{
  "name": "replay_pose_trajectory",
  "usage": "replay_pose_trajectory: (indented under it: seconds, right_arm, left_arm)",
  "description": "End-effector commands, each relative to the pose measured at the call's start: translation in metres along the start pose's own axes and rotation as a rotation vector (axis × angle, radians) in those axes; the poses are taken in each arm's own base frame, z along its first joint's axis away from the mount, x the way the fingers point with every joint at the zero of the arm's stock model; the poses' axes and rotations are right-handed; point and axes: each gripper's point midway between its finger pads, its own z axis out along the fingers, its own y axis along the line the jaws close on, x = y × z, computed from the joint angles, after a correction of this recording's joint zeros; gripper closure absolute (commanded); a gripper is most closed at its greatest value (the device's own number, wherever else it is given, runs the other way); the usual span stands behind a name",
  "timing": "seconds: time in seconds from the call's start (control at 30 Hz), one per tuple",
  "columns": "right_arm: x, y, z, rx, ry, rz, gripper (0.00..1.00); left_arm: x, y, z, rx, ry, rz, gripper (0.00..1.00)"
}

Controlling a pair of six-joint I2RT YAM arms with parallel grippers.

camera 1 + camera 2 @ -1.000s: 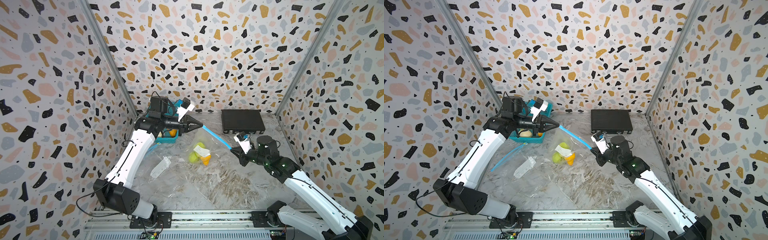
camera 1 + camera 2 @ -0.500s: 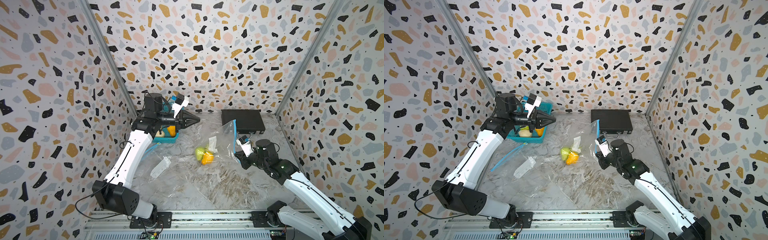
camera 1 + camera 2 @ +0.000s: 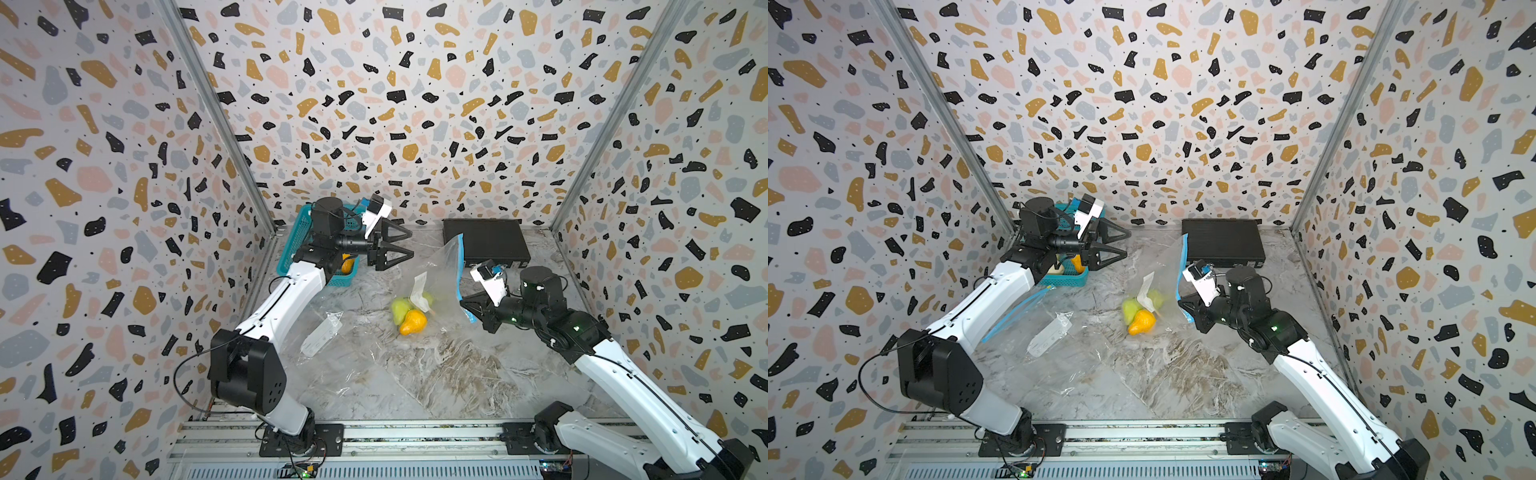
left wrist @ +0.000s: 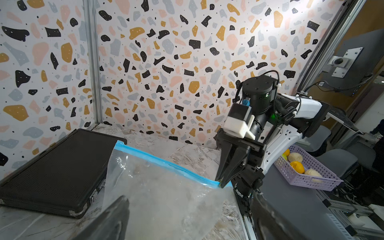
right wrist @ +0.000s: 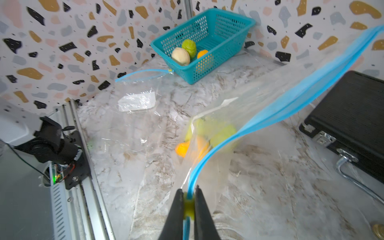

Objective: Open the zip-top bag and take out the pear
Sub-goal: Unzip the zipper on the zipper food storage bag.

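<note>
Left gripper [image 3: 409,246] — jaws stand wide and empty, raised beside the teal basket [image 3: 291,257]. Right gripper [image 5: 189,190] pinches the blue zip strip [image 5: 291,104] of the clear bag [image 3: 444,270], holding that edge up. Orange pear [image 3: 412,322] — lies on the table [image 3: 457,374] at the bag's lower end, touching green fruit [image 3: 400,309].

Clear, blue-zipped bag [image 3: 441,266] upright, one corner aloft; orange pear [image 3: 412,322] at its base.

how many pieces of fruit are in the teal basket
3 in the teal basket: a cream one, a green one next to it, an orange one beside them; others may be hidden.
</note>
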Motion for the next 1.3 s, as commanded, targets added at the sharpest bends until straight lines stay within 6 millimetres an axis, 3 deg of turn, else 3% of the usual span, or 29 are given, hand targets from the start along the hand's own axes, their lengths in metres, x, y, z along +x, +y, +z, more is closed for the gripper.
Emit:
replay_pose_trajectory:
  seconds: [0.0,0.1,0.23,0.6,0.77,0.97,1.07,1.27]
  right_arm:
    - [-0.018,0.019,-0.013,-0.081,-0.027,-0.040,0.92]
    - [-0.026,0.023,-0.015,-0.098,-0.027,-0.064,0.92]
    - [-0.029,0.025,-0.012,-0.128,-0.004,-0.069,0.92]
    - [-0.024,0.033,-0.020,-0.145,0.015,-0.086,0.91]
    - [-0.027,0.038,-0.022,-0.174,0.015,-0.092,0.91]
    - [-0.033,0.044,-0.026,-0.202,0.009,-0.104,0.91]
    - [-0.035,0.045,-0.027,-0.207,0.011,-0.110,0.91]
    - [-0.033,0.043,-0.023,-0.207,0.040,-0.111,0.91]
  left_arm:
    - [-0.002,0.004,0.006,0.027,-0.034,0.036,0.07]
    - [0.004,0.002,0.018,0.075,-0.025,-0.006,0.00]
    - [0.007,0.001,0.024,0.080,-0.049,-0.031,0.01]
    - [0.003,0.019,-0.004,-0.029,-0.107,0.093,0.01]
    - [-0.006,0.013,-0.004,0.034,-0.102,0.227,0.01]
    - [0.006,0.037,-0.001,0.096,-0.102,0.286,0.01]
    - [0.012,0.061,0.004,0.126,-0.099,0.217,0.01]
    - [0.030,0.071,0.016,0.156,-0.079,0.199,0.01]
